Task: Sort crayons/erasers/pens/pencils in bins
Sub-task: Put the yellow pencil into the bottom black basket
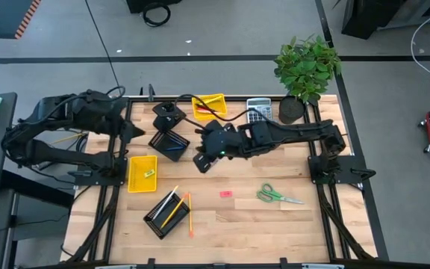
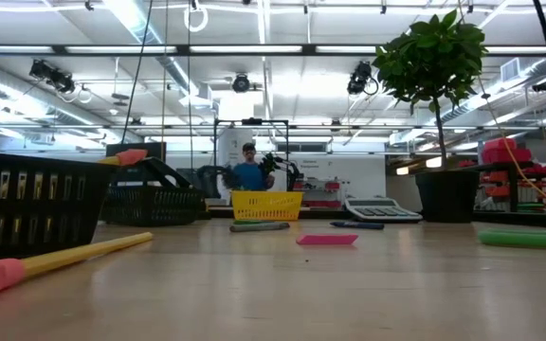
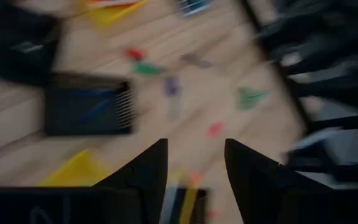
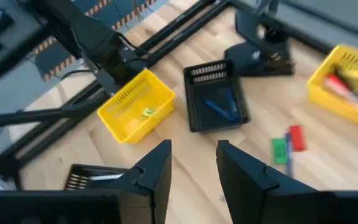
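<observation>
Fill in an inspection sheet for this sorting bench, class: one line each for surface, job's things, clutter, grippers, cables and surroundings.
Surface: wooden table, bare at the near edge.
Job's things: two yellow bins; two black mesh bins, the near one holding pencils; pink eraser loose.
Clutter: green scissors, calculator, potted plant.
Grippers: left gripper open, empty, at the table's left edge; right gripper open, empty, over mid-table.
Cables: black cable along the far edge.
Surroundings: a person far behind.

Bright ceiling lights (image 2: 136,24) glare; left wrist view heavily blurred.
</observation>
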Controlling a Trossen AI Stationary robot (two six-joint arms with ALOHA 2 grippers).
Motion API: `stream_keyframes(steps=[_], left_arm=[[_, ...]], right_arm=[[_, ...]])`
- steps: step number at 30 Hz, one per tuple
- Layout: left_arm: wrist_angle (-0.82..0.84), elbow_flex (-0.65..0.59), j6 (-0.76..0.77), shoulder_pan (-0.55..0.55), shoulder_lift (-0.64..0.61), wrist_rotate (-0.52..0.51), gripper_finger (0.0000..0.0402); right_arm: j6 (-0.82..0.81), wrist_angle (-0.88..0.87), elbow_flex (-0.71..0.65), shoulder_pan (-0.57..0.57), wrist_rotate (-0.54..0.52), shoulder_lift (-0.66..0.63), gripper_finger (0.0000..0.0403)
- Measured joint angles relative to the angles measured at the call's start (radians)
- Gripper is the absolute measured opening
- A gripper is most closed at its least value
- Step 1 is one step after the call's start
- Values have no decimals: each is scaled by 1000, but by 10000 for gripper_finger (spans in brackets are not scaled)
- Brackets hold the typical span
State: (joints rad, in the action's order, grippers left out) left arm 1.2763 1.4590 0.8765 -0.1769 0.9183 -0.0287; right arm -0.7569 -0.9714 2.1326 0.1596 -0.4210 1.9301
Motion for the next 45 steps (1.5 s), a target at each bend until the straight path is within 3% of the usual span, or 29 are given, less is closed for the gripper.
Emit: stream_keyframes(steps=[4,9,14,17,26,34,41,45], left_arm=[[-223,0,2,95,27,-6,158],[-415,0,5,184,102,-69,147],[-466,0,3,236,199,-71,136],[-469,0,-2,262,251,-71,133],[-468,0,-55,348,439,-75,129],[-479,0,-13,498,616,-69,126],[-453,0,-96,660,682,-57,109],[-435,2,-163,723,694,-60,104]], right_arm=[[54,-134,0,12,-113,-42,133],[11,-384,0,13,-242,-105,133],[-68,-576,0,36,-317,-157,133],[-84,-595,-10,56,-341,-188,133],[-263,-600,-69,173,-308,-282,133],[-314,-600,-70,340,2,-284,133],[-581,-578,-70,540,9,-282,133],[-650,-562,-70,635,3,-281,133]])
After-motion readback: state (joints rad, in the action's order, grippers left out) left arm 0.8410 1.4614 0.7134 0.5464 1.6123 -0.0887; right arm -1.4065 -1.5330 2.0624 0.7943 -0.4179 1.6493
